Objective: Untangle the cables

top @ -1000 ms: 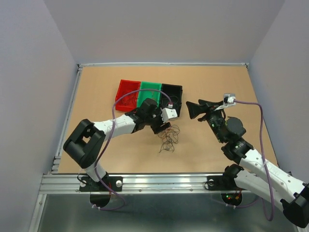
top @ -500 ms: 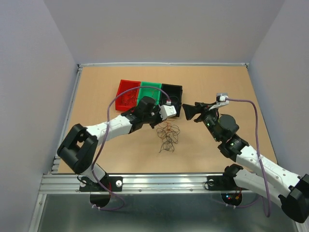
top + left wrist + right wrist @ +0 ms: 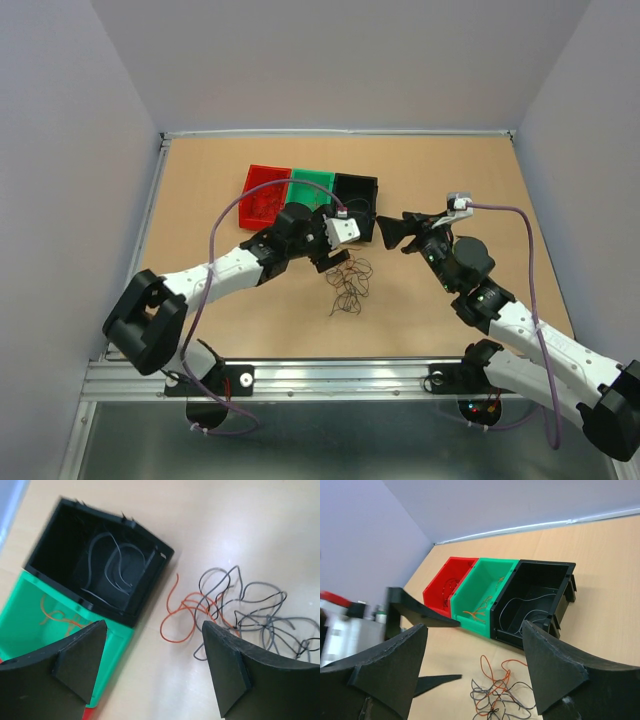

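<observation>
Sorting partly done: single strands lie in the black bin [image 3: 545, 566], green bin [image 3: 487, 577] and red bin [image 3: 436, 600]. The tangled cables [image 3: 240, 610] lie on the table [image 3: 450, 170] just beside the black bin. Left pincer [image 3: 154, 647] and right pincer [image 3: 475, 650] both gape, empty.

In the left wrist view the red bin [image 3: 89, 714] is cut to a sliver by the lower edge; the green bin [image 3: 25, 630] is partly hidden behind a gripper finger [image 3: 75, 665]. The cables [image 3: 240, 605] are cut off at the right.
</observation>
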### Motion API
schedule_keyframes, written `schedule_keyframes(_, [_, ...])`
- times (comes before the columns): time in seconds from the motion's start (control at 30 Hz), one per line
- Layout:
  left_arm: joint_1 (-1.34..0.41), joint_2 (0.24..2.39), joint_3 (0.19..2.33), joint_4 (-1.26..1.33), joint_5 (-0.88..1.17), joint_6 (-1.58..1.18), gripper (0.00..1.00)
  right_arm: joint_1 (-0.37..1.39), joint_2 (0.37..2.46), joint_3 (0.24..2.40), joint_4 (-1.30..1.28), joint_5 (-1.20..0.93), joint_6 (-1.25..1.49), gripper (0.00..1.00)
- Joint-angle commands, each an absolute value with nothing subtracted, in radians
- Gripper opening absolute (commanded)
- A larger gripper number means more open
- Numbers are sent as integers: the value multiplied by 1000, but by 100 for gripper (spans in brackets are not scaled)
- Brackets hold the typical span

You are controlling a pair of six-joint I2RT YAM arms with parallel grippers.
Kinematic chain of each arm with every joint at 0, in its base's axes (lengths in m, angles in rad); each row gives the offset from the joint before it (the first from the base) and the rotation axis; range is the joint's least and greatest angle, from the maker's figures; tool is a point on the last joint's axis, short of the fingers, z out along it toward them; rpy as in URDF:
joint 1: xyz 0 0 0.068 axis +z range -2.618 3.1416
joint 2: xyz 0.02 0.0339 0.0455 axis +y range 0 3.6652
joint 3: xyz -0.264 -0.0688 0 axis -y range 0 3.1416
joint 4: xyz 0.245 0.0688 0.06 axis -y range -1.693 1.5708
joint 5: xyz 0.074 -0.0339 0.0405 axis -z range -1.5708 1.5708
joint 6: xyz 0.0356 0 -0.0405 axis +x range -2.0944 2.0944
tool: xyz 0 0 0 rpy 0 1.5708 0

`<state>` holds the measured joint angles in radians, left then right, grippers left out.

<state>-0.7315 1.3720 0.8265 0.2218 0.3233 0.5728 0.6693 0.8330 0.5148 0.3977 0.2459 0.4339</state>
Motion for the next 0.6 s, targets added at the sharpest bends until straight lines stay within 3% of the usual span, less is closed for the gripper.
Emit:
schedule_keyframes(0.0, [-733,1479,859,242,261,577,89,673,818,517,436,242,426,82])
schedule_keyframes(0.13, [-733,1587,923,232,204,569,89,673,811,515,436,239,425,82])
schedule_keyframes(0.2, [-736,1647,946,198,215,571,83,673,808,515,434,239,423,82])
schedule_keyframes(0.33, [-738,1698,1012,124,222,569,0,673,805,514,436,239,423,82])
schedule_keyframes(0.57, [-727,1302,766,374,227,537,0,673,822,520,436,226,422,82])
